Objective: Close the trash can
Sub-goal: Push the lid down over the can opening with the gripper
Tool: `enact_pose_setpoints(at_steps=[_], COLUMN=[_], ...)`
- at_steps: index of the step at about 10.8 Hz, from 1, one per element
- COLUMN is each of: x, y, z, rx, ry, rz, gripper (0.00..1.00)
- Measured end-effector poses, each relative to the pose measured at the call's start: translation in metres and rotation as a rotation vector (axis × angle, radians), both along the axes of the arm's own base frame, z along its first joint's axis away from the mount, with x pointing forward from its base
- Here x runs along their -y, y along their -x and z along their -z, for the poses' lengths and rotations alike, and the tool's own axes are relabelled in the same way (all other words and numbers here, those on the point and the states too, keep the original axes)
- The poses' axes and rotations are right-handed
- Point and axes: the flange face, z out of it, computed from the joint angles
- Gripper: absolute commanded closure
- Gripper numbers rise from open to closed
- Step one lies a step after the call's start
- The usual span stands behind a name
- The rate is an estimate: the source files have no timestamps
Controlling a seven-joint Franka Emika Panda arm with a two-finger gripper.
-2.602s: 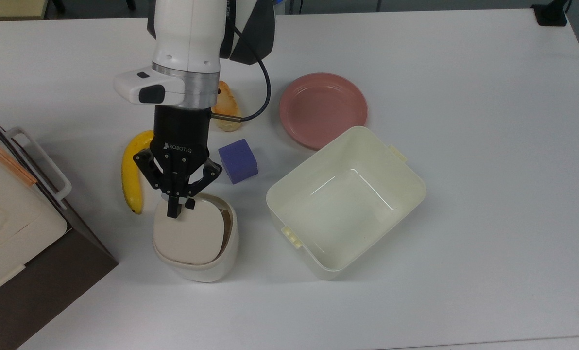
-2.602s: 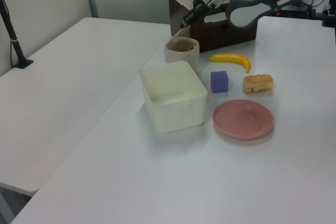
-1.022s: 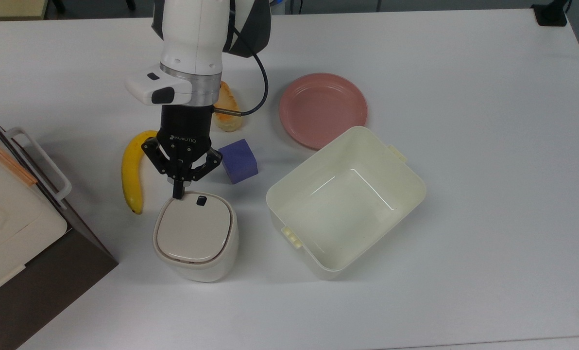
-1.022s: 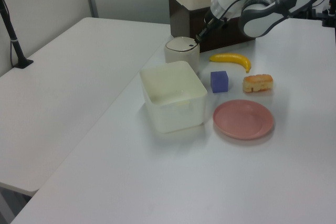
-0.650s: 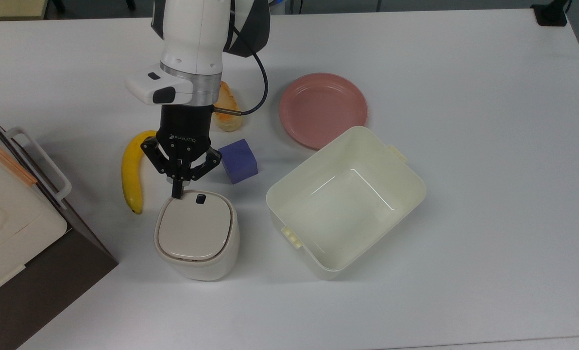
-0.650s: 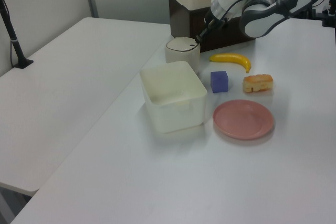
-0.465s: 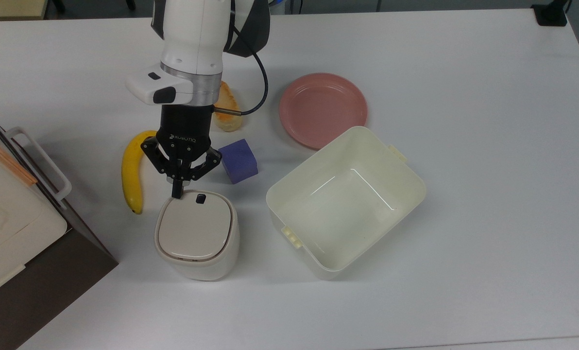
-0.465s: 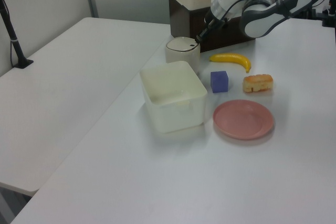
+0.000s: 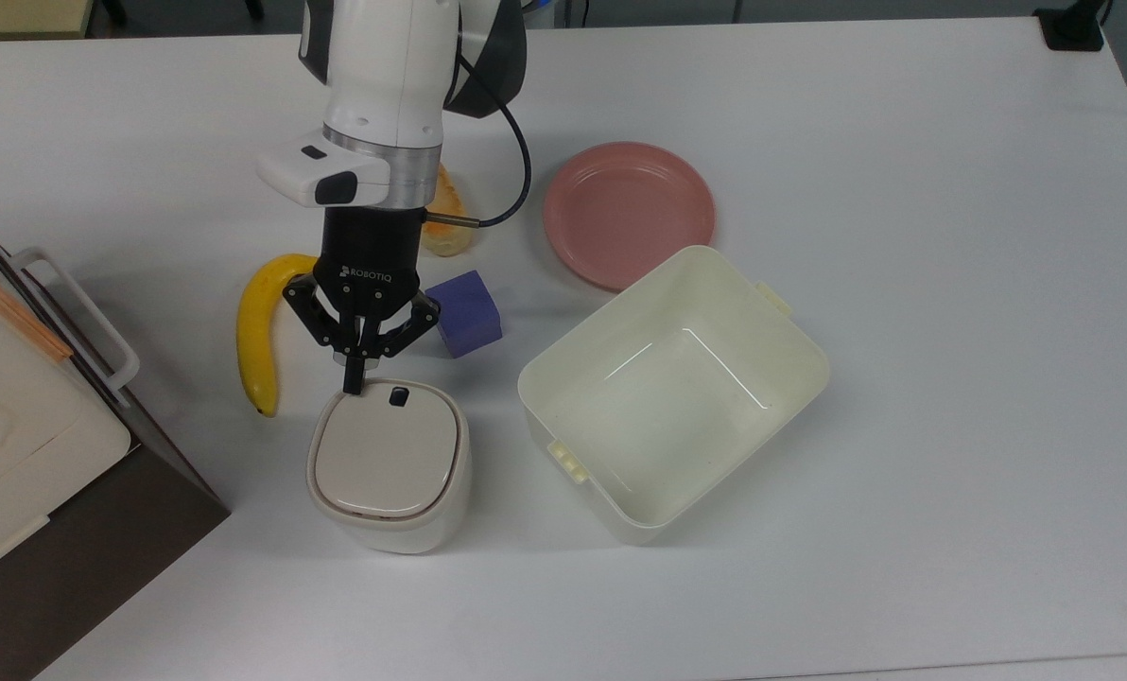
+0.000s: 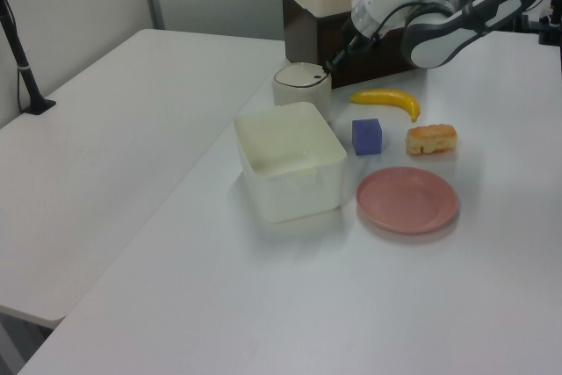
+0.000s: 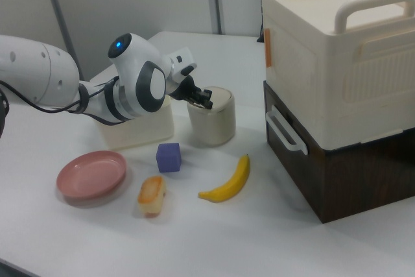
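The can (image 9: 389, 468) stands at about 7 o'clock on the table (image 9: 904, 378) in the top view, a cream rounded-square bin whose flat lid (image 9: 382, 449) lies level inside the rim with no tan gap showing; the small dark button (image 9: 398, 397) sits at the lid's 12 o'clock edge. By the look of it the closing step is all but finished. The gripper (image 9: 353, 383) hangs over the lid's 11 o'clock corner, fingers pressed together into one narrow tip, at or just above the surface; contact cannot be judged. If the latch has not caught, the next move calls for a short press straight down near the button edge, then a clean lift away.

Around the can: the banana (image 9: 257, 331) at 10 o'clock, the purple block (image 9: 467, 312) at 1 o'clock, the tub (image 9: 790, 331) at 3 o'clock, the pink plate (image 9: 629, 214) farther out at 1 o'clock.
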Motion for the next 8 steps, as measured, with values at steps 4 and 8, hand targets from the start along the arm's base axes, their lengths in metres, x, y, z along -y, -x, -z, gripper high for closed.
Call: enact_pose_setpoints(at_steps=[4,8], x=[-0.001,-0.002], y=[-0.005,-0.011], z=[0.001,0.000], rx=[0.015,0.027], ry=[-0.013,-0.020], rz=[0.010,0.017], gripper=[1.00,1.00])
